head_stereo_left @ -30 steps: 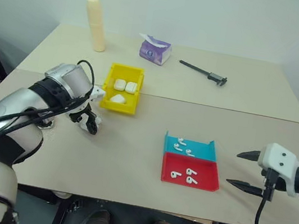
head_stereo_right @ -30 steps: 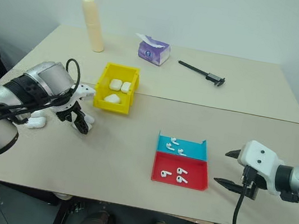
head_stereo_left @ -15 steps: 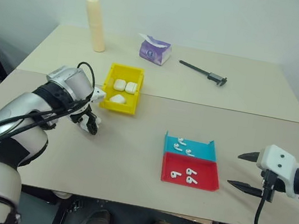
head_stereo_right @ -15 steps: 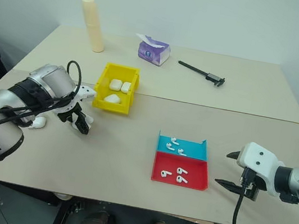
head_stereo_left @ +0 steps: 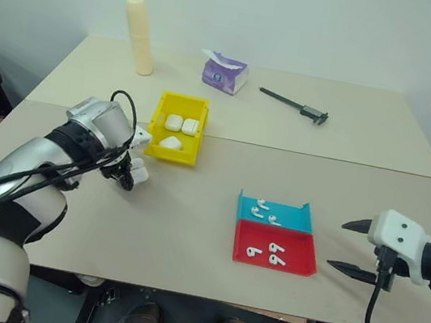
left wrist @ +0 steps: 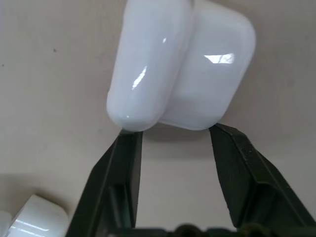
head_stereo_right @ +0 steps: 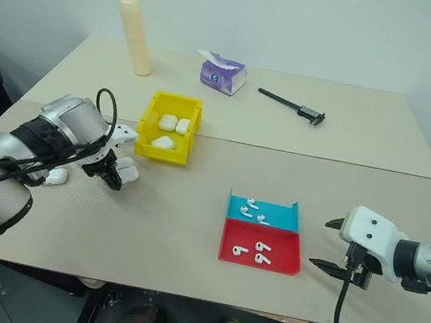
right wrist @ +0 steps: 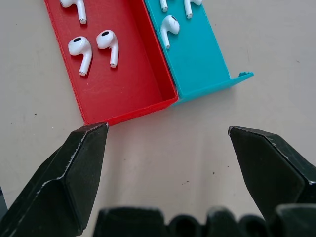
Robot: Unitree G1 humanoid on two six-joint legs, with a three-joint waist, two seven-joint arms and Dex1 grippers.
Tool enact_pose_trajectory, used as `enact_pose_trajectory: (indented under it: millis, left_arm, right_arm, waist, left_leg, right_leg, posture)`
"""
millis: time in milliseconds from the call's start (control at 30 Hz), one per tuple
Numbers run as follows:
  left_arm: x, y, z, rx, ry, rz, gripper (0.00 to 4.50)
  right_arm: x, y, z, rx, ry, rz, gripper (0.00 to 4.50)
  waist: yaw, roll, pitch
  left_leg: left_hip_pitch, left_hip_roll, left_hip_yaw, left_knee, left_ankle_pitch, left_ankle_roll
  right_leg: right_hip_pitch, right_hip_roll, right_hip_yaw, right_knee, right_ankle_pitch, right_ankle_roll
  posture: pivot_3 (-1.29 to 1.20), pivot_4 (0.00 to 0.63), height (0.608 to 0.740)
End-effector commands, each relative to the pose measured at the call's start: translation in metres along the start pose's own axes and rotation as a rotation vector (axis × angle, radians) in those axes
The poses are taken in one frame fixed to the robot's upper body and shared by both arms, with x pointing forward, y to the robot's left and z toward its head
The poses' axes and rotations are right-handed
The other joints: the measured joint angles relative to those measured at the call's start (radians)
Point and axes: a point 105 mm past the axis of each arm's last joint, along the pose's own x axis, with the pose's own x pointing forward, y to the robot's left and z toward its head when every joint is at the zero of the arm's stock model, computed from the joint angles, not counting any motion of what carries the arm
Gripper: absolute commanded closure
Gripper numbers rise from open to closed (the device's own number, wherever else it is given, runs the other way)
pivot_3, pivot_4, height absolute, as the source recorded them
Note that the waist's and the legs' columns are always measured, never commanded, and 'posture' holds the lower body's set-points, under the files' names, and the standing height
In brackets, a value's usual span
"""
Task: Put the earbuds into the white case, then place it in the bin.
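Two tools: the left tool (left wrist: 170, 136) pinches a glossy white hinged case (left wrist: 180, 64); the right tool (right wrist: 165, 138) gapes wide.

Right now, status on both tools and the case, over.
Left tool shut on open white case on the table. Right tool open, empty, beside red tray. Earbuds untouched in trays. Path clear.

Beige table (head_stereo_left: 189, 223): left tool (head_stereo_left: 128, 177) down on white case (head_stereo_left: 138, 172), just beside yellow bin (head_stereo_left: 156, 119) holding three cases. Teal tray (head_stereo_left: 288, 219), red tray (head_stereo_left: 298, 261) with earbuds (head_stereo_left: 265, 254). Right tool (head_stereo_left: 353, 247) spread wide, off the trays.
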Motion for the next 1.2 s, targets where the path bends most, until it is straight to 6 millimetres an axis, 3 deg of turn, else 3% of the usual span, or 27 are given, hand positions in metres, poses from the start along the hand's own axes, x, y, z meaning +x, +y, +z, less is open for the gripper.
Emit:
enact_pose_trajectory:
  millis: [33,167,433,667,833,933,1100,1200]
  left_arm:
    - [-0.031,-0.007,0.016,0.1,-0.136,-0.036,2.15]
    - [-0.049,-0.013,0.014,0.145,-0.189,-0.052,2.15]
    - [-0.057,-0.029,0.014,0.029,-0.226,-0.066,2.15]
    - [-0.053,-0.011,0.022,-0.197,-0.273,-0.065,2.15]
    - [-0.055,-0.005,0.019,-0.261,-0.253,-0.049,2.15]
    - [-0.053,-0.002,0.018,-0.31,-0.229,-0.033,1.55]
    - [-0.055,-0.007,0.026,-0.439,-0.19,-0.078,0.02]
    - [-0.051,-0.01,0.024,-0.46,-0.161,-0.078,0.02]
  right_arm:
    - [-0.008,-0.008,0.012,-0.056,-0.02,-0.034,0.0]
    - [-0.014,-0.011,0.02,-0.075,-0.031,-0.037,0.0]
    - [-0.015,-0.015,0.018,-0.106,-0.029,-0.05,0.0]
    - [-0.016,-0.016,0.019,-0.106,-0.044,-0.054,0.0]
    - [-0.01,-0.012,0.016,-0.095,-0.05,-0.039,0.0]
    - [-0.007,-0.012,0.015,-0.099,-0.052,-0.03,0.0]
    - [-0.003,-0.015,0.012,-0.102,-0.033,-0.027,0.0]
    - [-0.002,-0.015,0.012,-0.099,-0.033,-0.027,0.0]
  waist:
    - [-0.001,0.0,0.0]
    - [-0.002,0.0,0.0]
    - [-0.001,0.0,0.0]
    - [-0.004,0.0,0.0]
    - [-0.007,0.0,0.0]
    - [-0.005,0.0,0.0]
    - [-0.003,0.0,0.0]
    - [-0.002,0.0,0.0]
  left_leg:
    - [0.0,0.0,0.0,0.0,0.0,0.0]
    - [0.0,0.0,0.0,0.0,0.0,0.0]
    - [0.001,0.0,0.0,0.002,0.0,0.0]
    - [0.001,0.0,0.0,0.002,0.0,0.0]
    - [0.001,0.0,0.0,0.001,0.0,0.0]
    - [0.001,0.0,0.0,0.002,0.0,0.0]
    - [0.001,0.0,0.0,0.002,0.0,0.0]
    - [0.001,0.0,0.0,0.002,0.0,0.0]
  right_leg:
    - [0.0,0.0,0.0,0.0,0.0,0.0]
    - [-0.001,0.0,0.001,0.0,0.0,0.0]
    - [0.001,0.0,0.001,0.002,-0.001,0.001]
    - [0.0,0.0,0.001,0.002,-0.001,0.001]
    - [0.0,0.0,0.001,0.003,-0.001,0.001]
    - [0.0,0.0,0.001,0.003,-0.001,0.001]
    - [0.0,0.0,0.001,0.003,-0.001,0.001]
    - [0.0,0.0,0.001,0.003,-0.001,0.001]
  posture:
    - [0.0,0.15,0.74]
    - [0.0,0.15,0.74]
    - [0.0,0.15,0.74]
    - [0.0,0.15,0.74]
    - [0.0,0.15,0.74]
    - [0.0,0.15,0.74]
    - [0.0,0.15,0.74]
    - [0.0,0.15,0.74]
